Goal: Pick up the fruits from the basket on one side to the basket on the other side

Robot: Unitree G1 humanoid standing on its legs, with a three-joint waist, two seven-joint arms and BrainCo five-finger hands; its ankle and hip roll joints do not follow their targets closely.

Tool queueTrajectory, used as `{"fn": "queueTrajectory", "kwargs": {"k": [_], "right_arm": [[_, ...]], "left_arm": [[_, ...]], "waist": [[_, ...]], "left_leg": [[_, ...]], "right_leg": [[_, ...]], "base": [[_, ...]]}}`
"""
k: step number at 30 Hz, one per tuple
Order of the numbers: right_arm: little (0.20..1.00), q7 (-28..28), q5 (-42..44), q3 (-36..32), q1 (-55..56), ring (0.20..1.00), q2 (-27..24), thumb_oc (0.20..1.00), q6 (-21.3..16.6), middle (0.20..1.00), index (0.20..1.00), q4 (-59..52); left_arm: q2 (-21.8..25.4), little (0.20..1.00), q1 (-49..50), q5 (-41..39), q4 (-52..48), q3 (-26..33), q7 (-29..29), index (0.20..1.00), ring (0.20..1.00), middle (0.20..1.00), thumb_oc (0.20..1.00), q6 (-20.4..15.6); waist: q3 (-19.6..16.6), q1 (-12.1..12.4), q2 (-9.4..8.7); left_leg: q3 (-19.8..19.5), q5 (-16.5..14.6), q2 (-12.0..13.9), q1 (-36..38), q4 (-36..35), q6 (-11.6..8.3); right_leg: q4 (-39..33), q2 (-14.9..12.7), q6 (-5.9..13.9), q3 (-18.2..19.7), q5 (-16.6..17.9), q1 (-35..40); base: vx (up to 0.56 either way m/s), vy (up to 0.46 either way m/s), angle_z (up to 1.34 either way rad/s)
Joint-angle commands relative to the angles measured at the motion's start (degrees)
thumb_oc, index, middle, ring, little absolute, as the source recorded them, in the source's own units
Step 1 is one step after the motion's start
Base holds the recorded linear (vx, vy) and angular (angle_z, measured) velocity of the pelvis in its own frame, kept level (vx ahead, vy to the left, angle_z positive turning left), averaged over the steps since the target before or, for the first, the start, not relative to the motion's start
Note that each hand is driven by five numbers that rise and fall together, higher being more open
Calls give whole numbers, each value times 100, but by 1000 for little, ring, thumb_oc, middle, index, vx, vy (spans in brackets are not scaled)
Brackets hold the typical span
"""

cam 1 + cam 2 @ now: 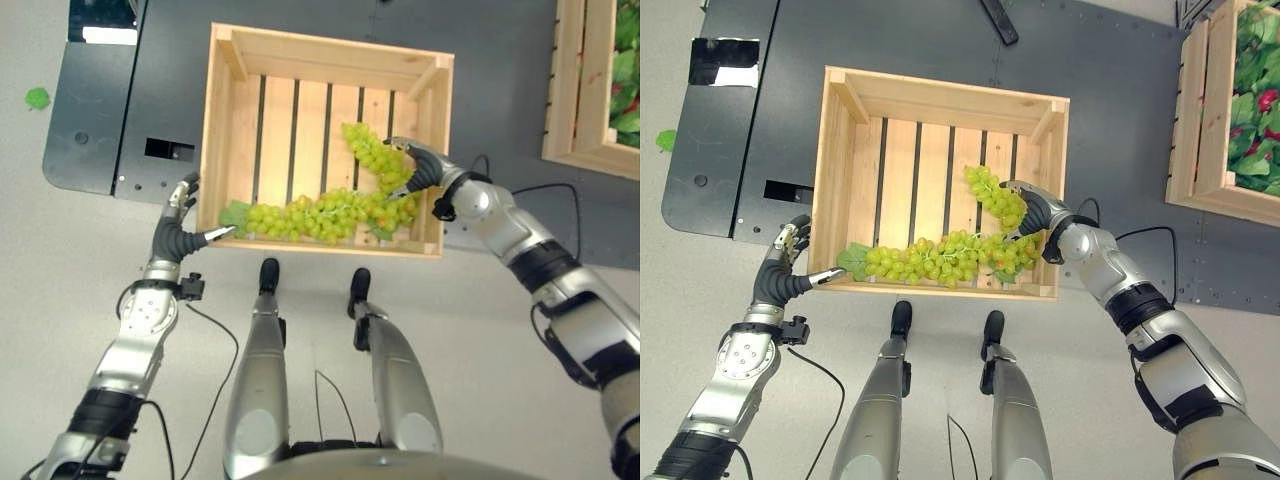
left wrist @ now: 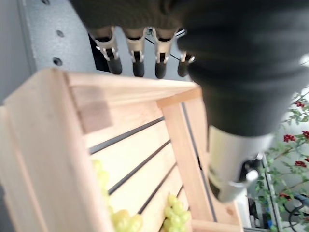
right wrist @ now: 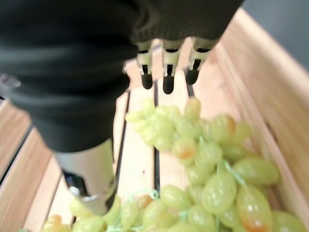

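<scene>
A pale grey floor with a dark table top is the setting for a slatted wooden crate (image 1: 222, 120) at the centre of the head views.

The robot's right hand (image 1: 1035, 215) reaches over the crate's right wall, fingers extended and relaxed above a long vine of green grapes (image 1: 940, 258), nothing yet gripped. Its wrist view shows dark fingertips (image 3: 167, 84) poised just over the fruit, the thumb alongside, apparently lined up to close on the upper branch of the bunch.

The grapes lie in a bent line along the crate's lower edge and up toward the right wall, leaves at the left end and the bend, directly beneath and beside the right hand.

At lower left of the frame, the left hand (image 1: 178, 232) hangs open just outside the crate's left corner, thumb pointing at the leafy end of the vine; it looks placed to help lift so long a bunch.

A second crate (image 1: 1200, 120) holding leaves and red fruit sits at the upper right edge, probably the destination.
</scene>
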Motion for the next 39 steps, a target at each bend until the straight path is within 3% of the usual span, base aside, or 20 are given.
{"fn": "queueTrajectory", "kwargs": {"k": [1,14,28,37,38,39], "right_arm": [[1000,-302,-270,198,-590,1000,-147,1000,-21,1000,1000,-52],[1000,-492,-351,168,-567,1000,202,1000,68,1000,1000,119],[1000,-841,-433,250,-846,1000,697,1000,222,1000,1000,1074],[1000,-1227,197,-80,-785,1000,1144,1000,161,1000,1000,1517],[906,-1297,488,-191,-779,906,1277,906,137,906,906,1625],[721,-1337,581,-234,-811,721,1307,721,132,721,721,1654]], "left_arm": [[3,1000,-72,16,-381,64,180,1000,1000,1000,1000,-236],[-193,1000,-216,49,-327,-111,447,1000,1000,1000,1000,-210],[-289,1000,-305,42,-312,-338,618,1000,1000,1000,1000,-201],[-344,1000,-354,12,-288,-456,752,1000,1000,1000,1000,-198],[-347,1000,-335,13,-282,-472,800,1000,1000,1000,1000,-199],[-343,1000,-350,18,-278,-471,814,1000,1000,1000,1000,-190]], "waist": [[-105,-93,94],[-105,-189,240],[-105,-176,319],[-105,-132,436],[-105,-120,455],[-105,-124,457]], "left_leg": [[18,-465,-212,-57,378,305],[92,-502,-265,-645,561,332],[157,-534,-274,-687,482,355],[150,-527,-297,-727,449,373],[154,-568,-299,-708,459,381],[154,-526,-300,-757,454,383]], "right_leg": [[-119,-254,384,51,273,-145],[49,-283,378,169,287,-789],[4,-280,415,243,307,-903],[22,-283,420,258,300,-974],[42,-271,426,267,264,-967],[29,-281,423,273,308,-1017]], "base": [[-17,14,3],[0,0,0],[15,3,-2],[13,3,0],[0,0,0],[30,5,0]]}}
